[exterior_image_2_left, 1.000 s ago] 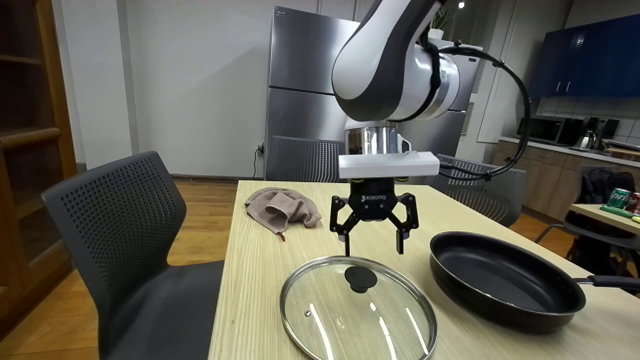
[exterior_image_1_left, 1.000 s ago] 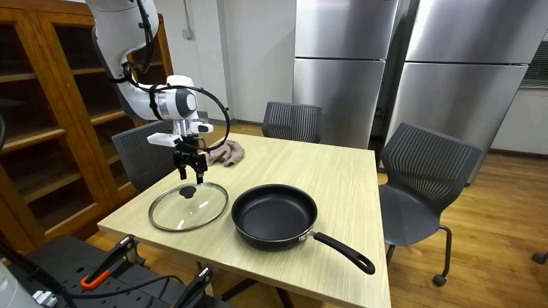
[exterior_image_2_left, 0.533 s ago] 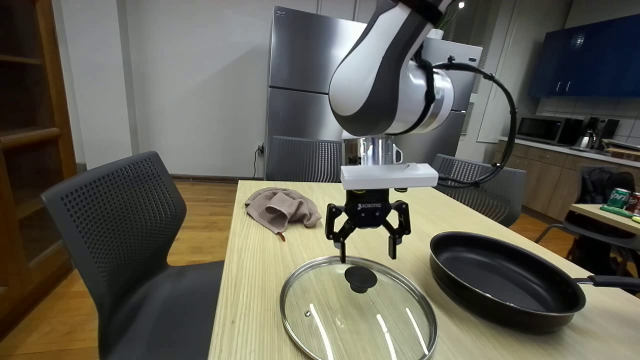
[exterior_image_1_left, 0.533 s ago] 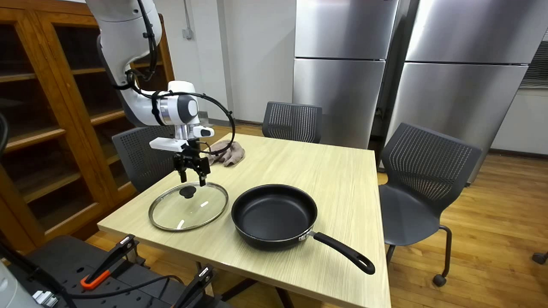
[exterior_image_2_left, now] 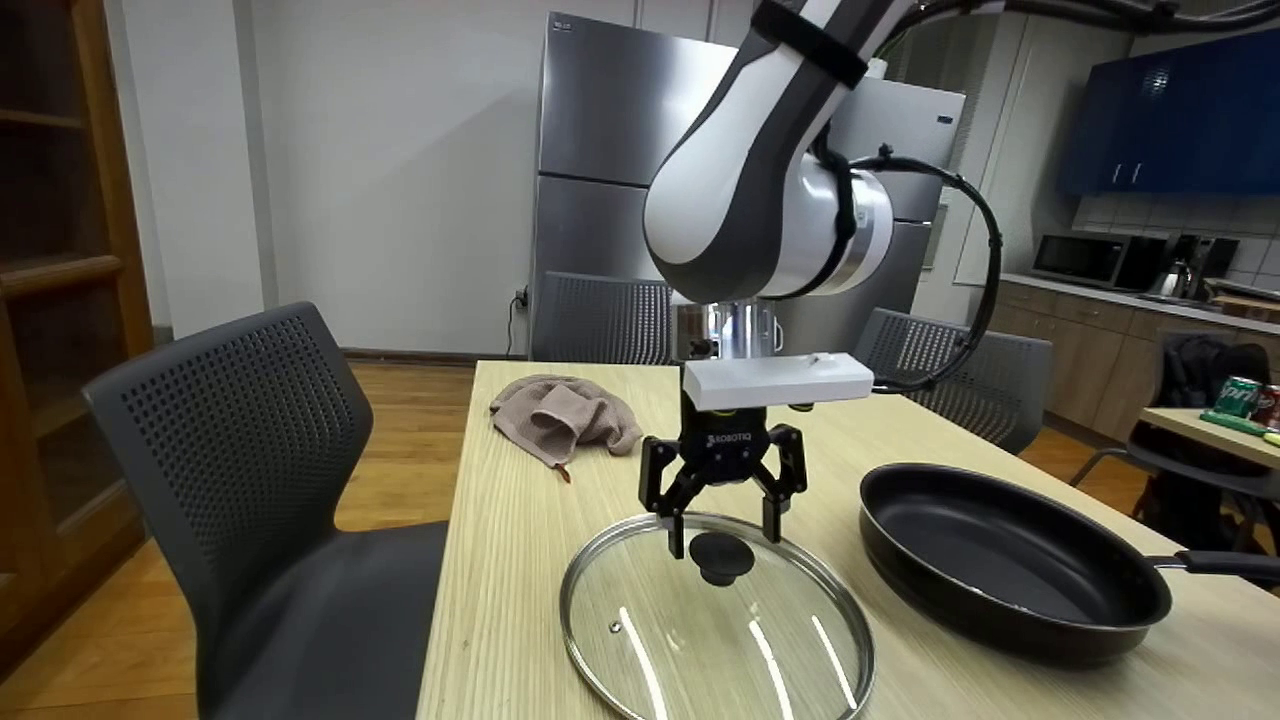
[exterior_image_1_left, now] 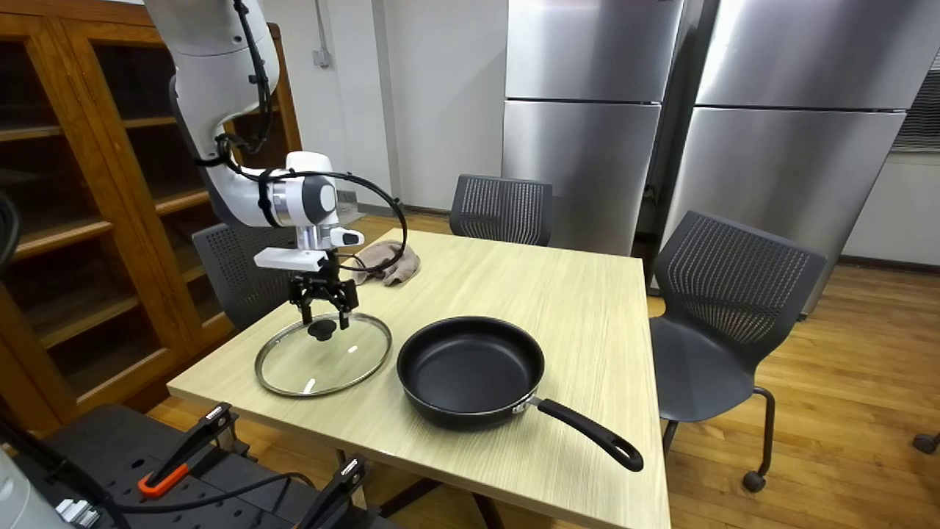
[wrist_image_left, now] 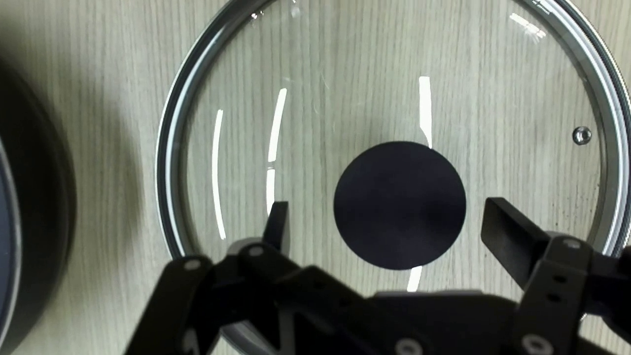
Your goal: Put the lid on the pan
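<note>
In the wrist view, the spread hand (wrist_image_left: pixel 384 217) is flanking the knob (wrist_image_left: pixel 400 205) of the lid (wrist_image_left: pixel 355 118), the frame-right gap looking narrower; centring should be preceding pinching.

Room both sides of knob (wrist_image_left: pixel 400 206), between fingers (wrist_image_left: pixel 512 240); past lid (exterior_image_1_left: pixel 323 366) and strip of desk (wrist_image_left: pixel 118 138), pan (exterior_image_1_left: pixel 470 371) out of the way.
</note>
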Robot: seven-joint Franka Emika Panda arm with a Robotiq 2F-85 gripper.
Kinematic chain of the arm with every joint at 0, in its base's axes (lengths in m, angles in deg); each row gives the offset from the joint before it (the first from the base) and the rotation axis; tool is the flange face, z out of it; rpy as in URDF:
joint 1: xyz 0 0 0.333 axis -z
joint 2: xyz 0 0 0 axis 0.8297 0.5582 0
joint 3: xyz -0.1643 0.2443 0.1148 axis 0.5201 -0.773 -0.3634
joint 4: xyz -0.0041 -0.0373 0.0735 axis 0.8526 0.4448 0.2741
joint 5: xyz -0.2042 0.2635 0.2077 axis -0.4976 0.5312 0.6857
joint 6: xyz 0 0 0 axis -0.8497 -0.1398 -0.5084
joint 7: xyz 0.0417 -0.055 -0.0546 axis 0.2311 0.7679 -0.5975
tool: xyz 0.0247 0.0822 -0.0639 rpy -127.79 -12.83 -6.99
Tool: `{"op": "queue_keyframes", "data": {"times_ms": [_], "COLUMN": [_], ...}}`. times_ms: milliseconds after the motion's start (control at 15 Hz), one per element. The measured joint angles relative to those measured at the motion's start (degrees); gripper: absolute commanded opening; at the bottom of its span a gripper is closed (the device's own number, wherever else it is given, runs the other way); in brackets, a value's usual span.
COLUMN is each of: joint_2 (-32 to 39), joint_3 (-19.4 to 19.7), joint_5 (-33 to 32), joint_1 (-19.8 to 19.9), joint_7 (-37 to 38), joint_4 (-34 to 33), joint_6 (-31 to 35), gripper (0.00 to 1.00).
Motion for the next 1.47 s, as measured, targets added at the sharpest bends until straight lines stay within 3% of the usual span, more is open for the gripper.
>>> {"op": "queue_keyframes", "data": {"times_ms": [800,1467], "joint_2": [4.0,4.9], "joint_3": [-0.1,-0.1], "joint_5": [0.0,0.0], "joint_1": [0.0,-0.2], "joint_7": [-2.8,-3.5], "joint_4": [-5.2,-5.8], "joint_6": [-1.0,-1.3], "gripper": [1.0,1.0]}}
